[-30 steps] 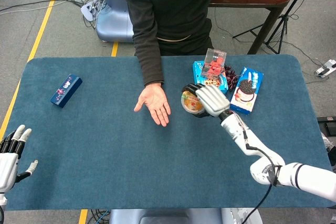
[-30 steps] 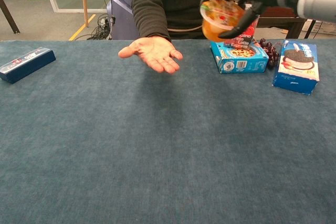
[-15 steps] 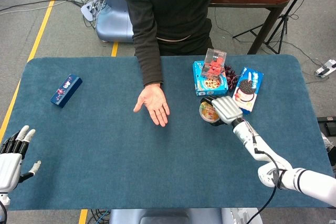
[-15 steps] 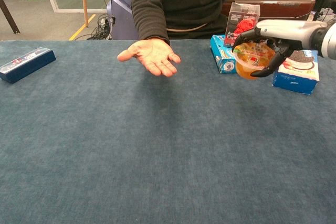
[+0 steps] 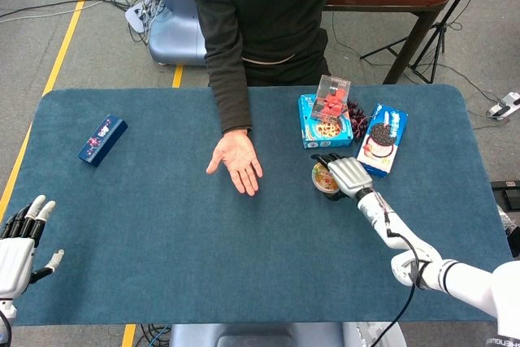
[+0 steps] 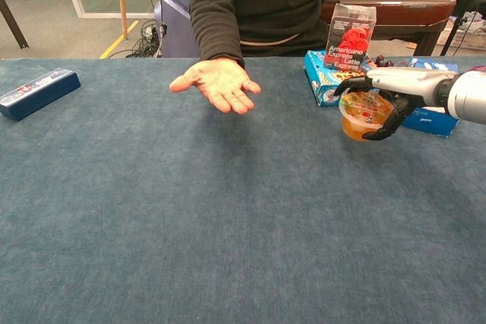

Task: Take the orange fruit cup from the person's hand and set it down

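Observation:
My right hand (image 5: 348, 174) (image 6: 395, 87) grips the orange fruit cup (image 5: 322, 179) (image 6: 364, 114) from above and the right, holding it low over the blue table (image 6: 228, 210) in front of the snack boxes. Whether the cup touches the table I cannot tell. The person's hand (image 5: 236, 162) (image 6: 219, 83) stays out, palm up and empty, left of the cup. My left hand (image 5: 20, 245) hovers open at the table's near left corner, in the head view only.
Behind the cup stand a blue cookie box (image 5: 325, 121) (image 6: 326, 81), an Americano box (image 6: 349, 36), dark berries (image 5: 356, 111) and a blue sandwich-cookie box (image 5: 383, 139) (image 6: 431, 115). A dark blue box (image 5: 102, 140) (image 6: 36, 92) lies far left. The person stands at the far edge.
My right hand has carried the cup away from the person's palm, rightward and down toward the table. The person's hand and my left hand stayed roughly put.

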